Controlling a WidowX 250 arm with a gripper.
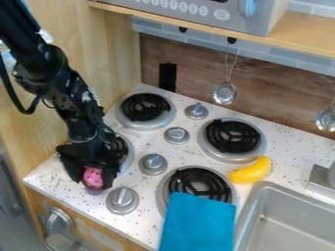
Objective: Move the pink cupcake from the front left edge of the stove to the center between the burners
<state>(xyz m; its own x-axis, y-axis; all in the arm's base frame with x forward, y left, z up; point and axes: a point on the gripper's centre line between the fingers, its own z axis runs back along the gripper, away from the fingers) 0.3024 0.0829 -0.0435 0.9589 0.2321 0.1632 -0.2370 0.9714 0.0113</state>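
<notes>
Camera view: at the lower left of the frame we see the black two-finger gripper [93, 176] hanging over the corner of the white speckled stovetop [49, 177]. Its jaws look closed around a small pink, dark-speckled toy [93, 177], pinching it from both sides, which we judge keeps it upright; we cannot tell whether its base touches the surface. Just beside, on the right, is a grey knob [122, 200], and a black coil burner [118, 149] lies partly behind the gripper. Right of centre, a curved yellow toy banana [251, 170] lies between burners and the grey metal sink [262, 215]. At bottom centre, a flat blue cloth [200, 223] overlaps another burner [196, 182], seemingly just laid there. Above, a silvery ladle [224, 92] hangs by its handle, presumably for storage.
</notes>
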